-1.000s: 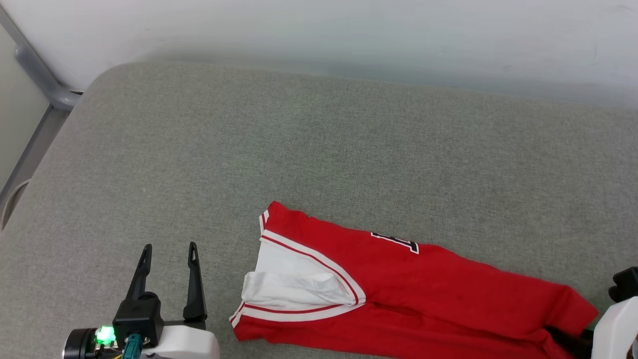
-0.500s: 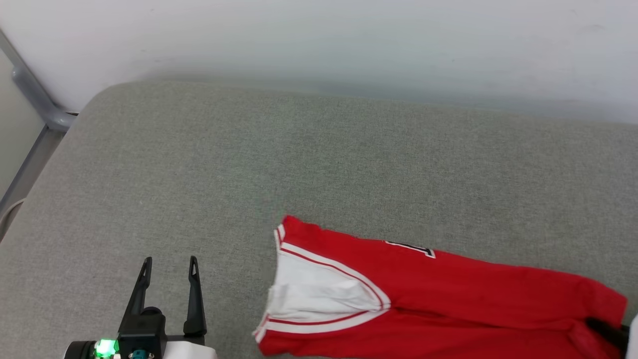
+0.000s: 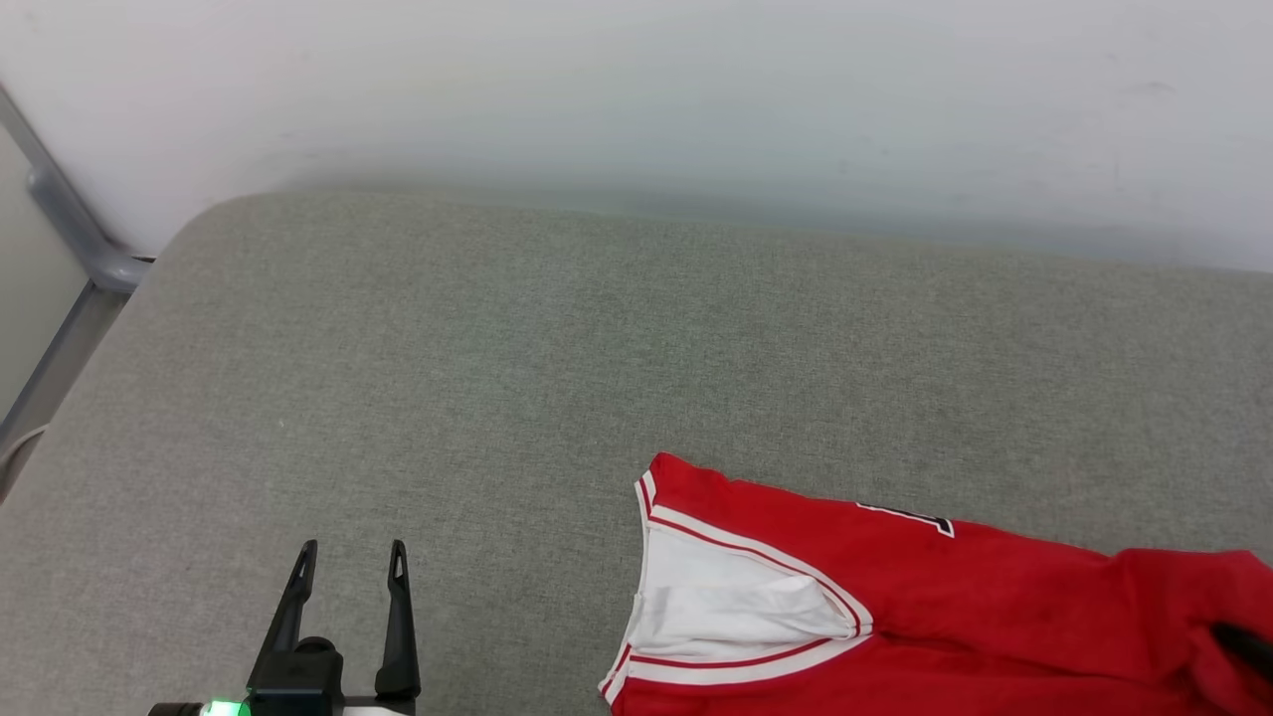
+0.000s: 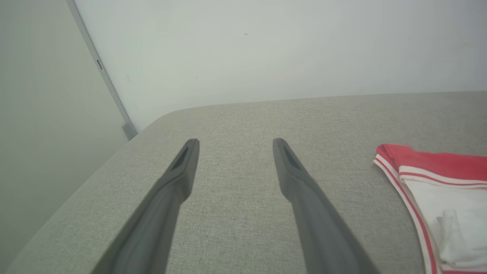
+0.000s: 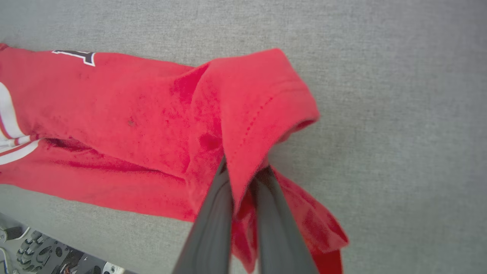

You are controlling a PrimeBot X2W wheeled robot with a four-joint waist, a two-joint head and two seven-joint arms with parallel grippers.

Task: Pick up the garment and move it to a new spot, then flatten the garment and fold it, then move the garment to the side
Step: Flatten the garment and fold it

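1. The right claw (image 5: 243, 173) is clamped on the red hem end of the garment (image 3: 895, 617), which lies long and narrow on a grey cushion (image 3: 477, 338).
2. Its long axis runs from that hem to the white collar end.
3. The left claw (image 3: 353, 549), fingers apart and empty, hovers off the collar end, clear of the cloth, and looks the nearer arm there.

A big soft pad (image 3: 477, 338) of grey woven cloth fills most of the head view. Its corner at 10 o'clock is round. A plain white wall (image 3: 636, 89) runs behind it at 12 o'clock. At 9 o'clock a grey metal bar (image 3: 72, 231) slants down beside a pale panel (image 3: 25, 288). The light is soft and even.
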